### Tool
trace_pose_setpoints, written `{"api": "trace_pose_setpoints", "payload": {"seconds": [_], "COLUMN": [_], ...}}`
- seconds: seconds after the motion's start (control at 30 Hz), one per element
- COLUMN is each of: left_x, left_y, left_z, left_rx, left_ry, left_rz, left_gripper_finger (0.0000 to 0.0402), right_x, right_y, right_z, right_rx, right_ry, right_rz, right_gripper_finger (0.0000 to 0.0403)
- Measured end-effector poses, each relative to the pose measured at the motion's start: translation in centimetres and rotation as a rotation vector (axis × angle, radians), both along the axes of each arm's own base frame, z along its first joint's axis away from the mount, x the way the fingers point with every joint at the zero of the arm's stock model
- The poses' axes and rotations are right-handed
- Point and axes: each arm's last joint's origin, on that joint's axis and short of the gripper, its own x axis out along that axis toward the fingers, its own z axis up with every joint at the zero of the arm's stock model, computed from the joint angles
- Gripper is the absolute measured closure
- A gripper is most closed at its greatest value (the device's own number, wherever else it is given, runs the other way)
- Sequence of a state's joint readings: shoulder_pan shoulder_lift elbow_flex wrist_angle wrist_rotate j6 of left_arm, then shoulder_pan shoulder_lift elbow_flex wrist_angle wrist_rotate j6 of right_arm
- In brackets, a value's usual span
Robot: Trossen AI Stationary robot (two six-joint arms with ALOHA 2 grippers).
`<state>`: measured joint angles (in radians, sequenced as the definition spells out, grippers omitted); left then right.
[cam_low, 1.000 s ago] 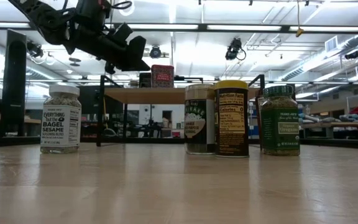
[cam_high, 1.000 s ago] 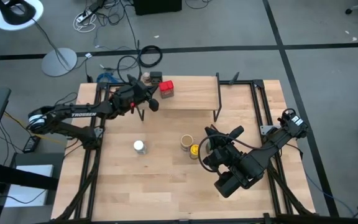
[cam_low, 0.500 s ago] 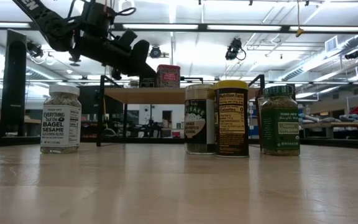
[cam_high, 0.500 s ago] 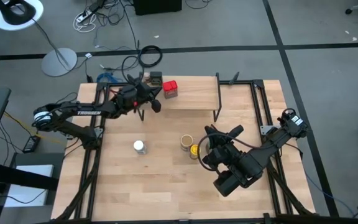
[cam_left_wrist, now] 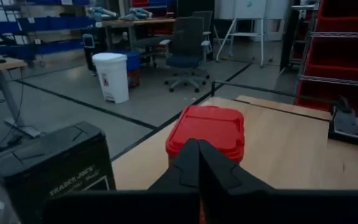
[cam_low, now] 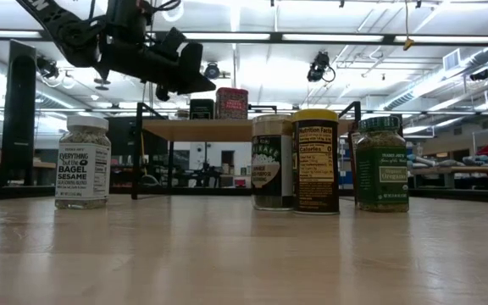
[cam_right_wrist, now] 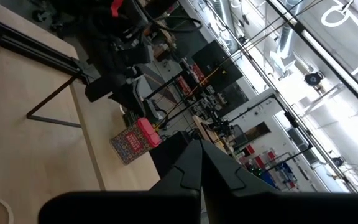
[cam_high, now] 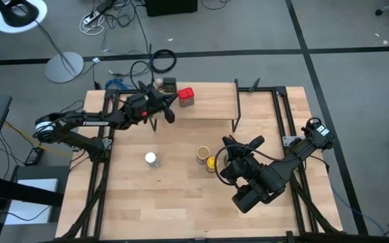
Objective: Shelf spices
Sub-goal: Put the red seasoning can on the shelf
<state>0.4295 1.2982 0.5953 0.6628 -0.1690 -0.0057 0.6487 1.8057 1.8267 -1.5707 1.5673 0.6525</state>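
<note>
Left gripper [cam_high: 170, 115], fingers clenched on nothing, hovers at the shelf [cam_high: 215, 101], just beside the red tin [cam_high: 186, 96] at the worktop's 12 o'clock. The right gripper [cam_high: 225, 145], also clenched and empty, waits near three jars mid-worktop. The tin looks light, rigid and slick; a grip across its flat sides seems safest.

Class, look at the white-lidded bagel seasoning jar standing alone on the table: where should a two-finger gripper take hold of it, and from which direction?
Probably from straight above, fingers closing across the round body just under the white lid. The white-lidded bagel seasoning jar stands upright on the wooden table with bare table all round it, so nothing blocks a vertical descent. Its straight cylindrical sides give both fingers matching contact; the lid alone looks too shallow.
</note>
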Motion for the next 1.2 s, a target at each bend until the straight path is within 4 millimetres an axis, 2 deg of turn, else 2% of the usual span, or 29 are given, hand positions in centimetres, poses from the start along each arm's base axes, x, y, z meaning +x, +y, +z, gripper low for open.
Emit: {"api": "trace_pose_setpoints", "payload": {"seconds": [0.13, 0.23, 0.37, 0.47, 0.87, 1.2], "left_x": [0.1, 0.4, 0.9, 1.3, 2.9, 4.2], "left_y": [-0.6, -1.3, -1.8, -1.8, -1.0, 0.1], "left_z": [0.4, 0.4, -0.8, -2.1, -4.5, -3.2], "left_rx": [0.031, 0.058, 0.015, -0.021, -0.033, -0.013], "left_ry": [-0.002, 0.01, 0.086, 0.158, 0.159, 0.125], "left_rz": [-0.025, -0.126, -0.199, -0.178, -0.045, 0.044], "left_gripper_finger": [0.0402, 0.0402, 0.0402, 0.0401, 0.0401, 0.0401], "right_x": [0.0, 0.0, 0.0, 0.0, 0.1, 0.1], "right_y": [0.0, 0.0, 0.0, 0.0, -0.1, -0.1], "right_z": [0.0, 0.0, 0.0, 0.0, 0.0, 0.0], "right_rx": [0.001, 0.001, 0.002, 0.005, 0.01, 0.01], "right_ry": [0.001, 0.003, 0.003, 0.004, 0.001, 0.002], "right_rz": [0.0, 0.0, 0.0, 0.001, -0.004, -0.005], "right_gripper_finger": [0.0401, 0.0401, 0.0401, 0.0401, 0.0401, 0.0401]}}
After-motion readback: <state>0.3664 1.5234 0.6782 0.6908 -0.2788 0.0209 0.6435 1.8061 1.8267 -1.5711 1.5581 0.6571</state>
